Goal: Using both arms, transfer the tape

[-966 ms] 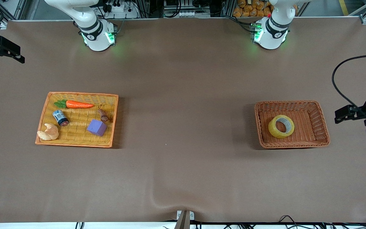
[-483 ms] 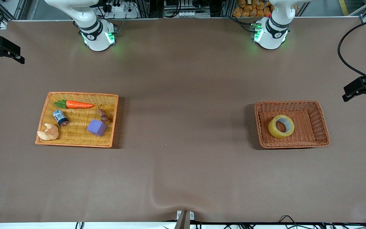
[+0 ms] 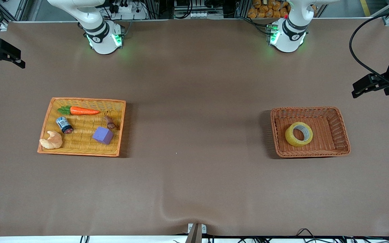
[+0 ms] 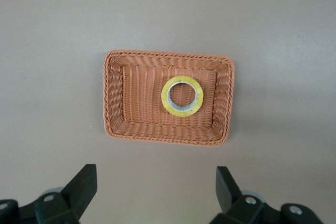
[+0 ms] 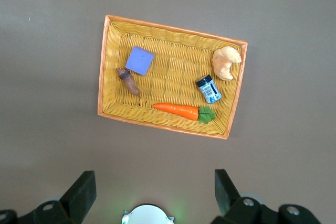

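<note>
The tape [image 3: 298, 134], a yellowish ring with a grey-white core, lies flat in the brown wicker basket [image 3: 341, 130] toward the left arm's end of the table. It also shows in the left wrist view [image 4: 181, 97], in the basket [image 4: 113, 95]. My left gripper [image 3: 370, 84] hangs high at that end of the table, beside the basket and apart from it. In the left wrist view it [image 4: 156, 192] is open and empty. My right gripper [image 3: 2, 54] waits high at the other end. In the right wrist view it [image 5: 155, 192] is open and empty.
A yellow wicker tray [image 3: 118, 126] toward the right arm's end holds a carrot [image 3: 83, 110], a small blue-grey can [image 3: 64, 125], a croissant [image 3: 51, 140], a purple cube [image 3: 103, 135] and a small brown piece [image 3: 109, 122]. A wrinkle [image 3: 181, 216] rises in the brown cloth at the near edge.
My left gripper has risen and moved away from the front camera, then drifted back a little toward the table's middle. The tape, the basket and the right arm have not moved.
</note>
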